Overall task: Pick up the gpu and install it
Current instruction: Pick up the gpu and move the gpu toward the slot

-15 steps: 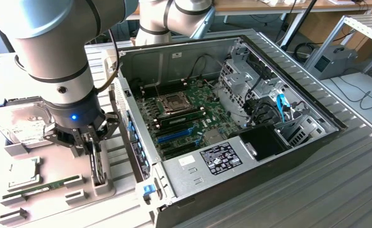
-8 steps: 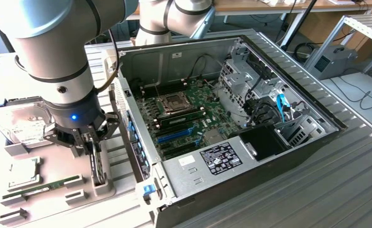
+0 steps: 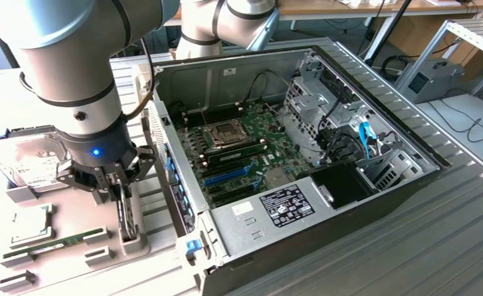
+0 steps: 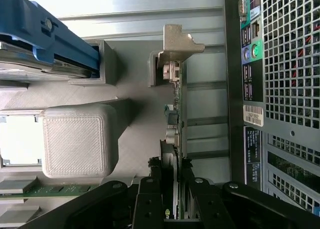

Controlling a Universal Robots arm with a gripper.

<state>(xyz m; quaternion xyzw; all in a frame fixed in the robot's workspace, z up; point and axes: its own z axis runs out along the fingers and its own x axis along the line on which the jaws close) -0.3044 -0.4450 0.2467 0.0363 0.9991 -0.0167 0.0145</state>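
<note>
Black pincer (image 4: 171,186) half-closed, clamped on the upright gpu (image 4: 176,114) in its grey holder (image 3: 129,237) beside the computer case (image 3: 307,228).

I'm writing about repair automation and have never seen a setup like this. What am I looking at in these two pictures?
The big grey tube is a robot arm. One picture comes from a camera standing off to the side, the other from a camera on the arm's wrist, looking down past its gripper.

The open computer case lies on its side, its green circuit board facing up. On the exterior view's left, a pale tray holds spare parts: a silver hard drive, a square processor chip and a narrow green memory stick.

The black fingers are closed on the edge of the gpu, a thin card standing on edge in the tray, its pale metal bracket at the far end.
</note>
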